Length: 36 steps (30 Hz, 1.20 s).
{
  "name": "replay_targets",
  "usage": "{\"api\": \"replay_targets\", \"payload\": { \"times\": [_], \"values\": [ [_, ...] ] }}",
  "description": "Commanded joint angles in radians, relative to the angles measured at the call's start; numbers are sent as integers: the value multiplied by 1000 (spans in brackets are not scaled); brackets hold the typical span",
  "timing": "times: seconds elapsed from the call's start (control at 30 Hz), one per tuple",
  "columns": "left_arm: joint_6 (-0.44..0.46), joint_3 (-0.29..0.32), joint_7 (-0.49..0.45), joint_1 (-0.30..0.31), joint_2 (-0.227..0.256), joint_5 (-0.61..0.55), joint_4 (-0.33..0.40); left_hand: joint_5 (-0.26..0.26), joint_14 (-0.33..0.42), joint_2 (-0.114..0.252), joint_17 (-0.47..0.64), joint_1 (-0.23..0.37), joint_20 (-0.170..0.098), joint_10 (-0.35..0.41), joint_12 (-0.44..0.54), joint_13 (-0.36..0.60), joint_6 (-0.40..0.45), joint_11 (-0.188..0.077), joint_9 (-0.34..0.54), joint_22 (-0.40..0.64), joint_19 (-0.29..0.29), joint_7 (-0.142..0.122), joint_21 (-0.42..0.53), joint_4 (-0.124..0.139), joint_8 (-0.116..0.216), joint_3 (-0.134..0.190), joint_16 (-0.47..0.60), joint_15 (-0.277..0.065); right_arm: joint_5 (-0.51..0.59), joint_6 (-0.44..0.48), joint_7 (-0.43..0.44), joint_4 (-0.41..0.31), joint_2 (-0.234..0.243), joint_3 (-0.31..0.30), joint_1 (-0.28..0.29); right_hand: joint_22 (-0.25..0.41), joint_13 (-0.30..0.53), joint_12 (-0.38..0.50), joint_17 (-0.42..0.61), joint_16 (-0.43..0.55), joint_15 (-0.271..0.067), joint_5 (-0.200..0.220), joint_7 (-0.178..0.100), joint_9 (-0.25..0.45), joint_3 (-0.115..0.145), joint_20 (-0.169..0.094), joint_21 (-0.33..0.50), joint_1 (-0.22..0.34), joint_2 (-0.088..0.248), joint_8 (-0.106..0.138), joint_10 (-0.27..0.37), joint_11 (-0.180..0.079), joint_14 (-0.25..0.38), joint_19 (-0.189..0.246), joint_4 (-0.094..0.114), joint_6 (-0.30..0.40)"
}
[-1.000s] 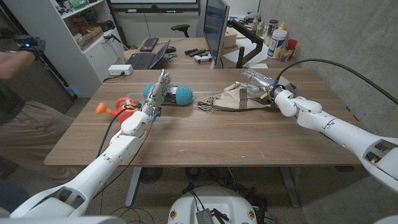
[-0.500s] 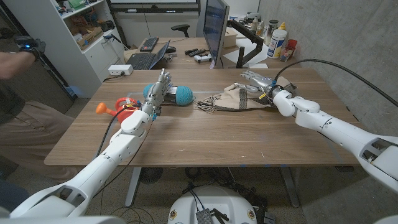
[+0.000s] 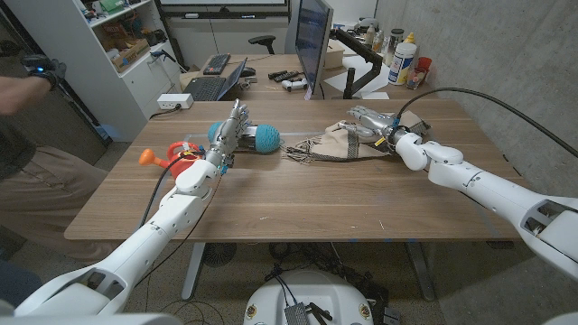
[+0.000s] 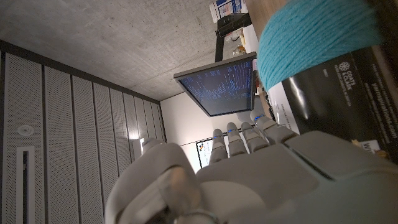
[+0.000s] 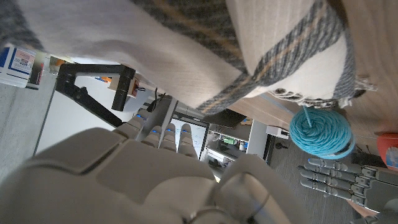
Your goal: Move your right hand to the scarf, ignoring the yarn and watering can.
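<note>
Reaching over the scarf (image 3: 334,143) near the worktop's far edge, the right hand (image 3: 372,121) hovers at its right end — fingers spread, holding nothing. Scarf's long axis runs leftward toward the yarn (image 3: 265,138), beside the open left hand (image 3: 228,135).

Even, bright indoor light falls from above on the table (image 3: 298,194), and the arms cast only soft, faint shadows. The head view is sharp but bends at its edges. In the wrist views the nearby hands look soft, and the monitor (image 4: 219,87) glows blue.
</note>
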<state>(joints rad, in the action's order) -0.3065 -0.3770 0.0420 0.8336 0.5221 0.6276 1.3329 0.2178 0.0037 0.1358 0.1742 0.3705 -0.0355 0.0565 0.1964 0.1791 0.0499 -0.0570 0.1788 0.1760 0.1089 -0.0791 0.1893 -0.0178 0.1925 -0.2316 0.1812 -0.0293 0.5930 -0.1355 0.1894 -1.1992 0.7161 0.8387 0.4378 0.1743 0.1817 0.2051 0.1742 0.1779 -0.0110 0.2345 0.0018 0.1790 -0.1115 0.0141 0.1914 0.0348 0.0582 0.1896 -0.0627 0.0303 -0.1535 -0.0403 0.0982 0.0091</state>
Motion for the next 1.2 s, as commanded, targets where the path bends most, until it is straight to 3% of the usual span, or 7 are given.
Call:
{"api": "replay_targets", "payload": {
  "times": [0.03,1.2],
  "values": [
    [-4,5,3,4,4,4,-1,1,3,-1,3,13,-15,4,3,5,-1,-9,6,1,6,-7,8,1,3,3,4,-78,-3,-8,-6,15,-9,11,-3,4,3,3,3,4,-6,10,-3,5,-5,-5,3,-10,-2,1,3,2,-4,-1,0,7],
    [-16,11,-8,14,5,1,4,-1,5,-3,4,17,-18,11,5,6,2,-4,6,2,8,-8,8,-3,2,8,5,-76,-12,-11,-12,52,-28,32,-15,4,3,3,3,4,-10,15,-5,5,-7,-7,3,-10,2,0,2,-1,-3,-1,2,7]
  ]
}}
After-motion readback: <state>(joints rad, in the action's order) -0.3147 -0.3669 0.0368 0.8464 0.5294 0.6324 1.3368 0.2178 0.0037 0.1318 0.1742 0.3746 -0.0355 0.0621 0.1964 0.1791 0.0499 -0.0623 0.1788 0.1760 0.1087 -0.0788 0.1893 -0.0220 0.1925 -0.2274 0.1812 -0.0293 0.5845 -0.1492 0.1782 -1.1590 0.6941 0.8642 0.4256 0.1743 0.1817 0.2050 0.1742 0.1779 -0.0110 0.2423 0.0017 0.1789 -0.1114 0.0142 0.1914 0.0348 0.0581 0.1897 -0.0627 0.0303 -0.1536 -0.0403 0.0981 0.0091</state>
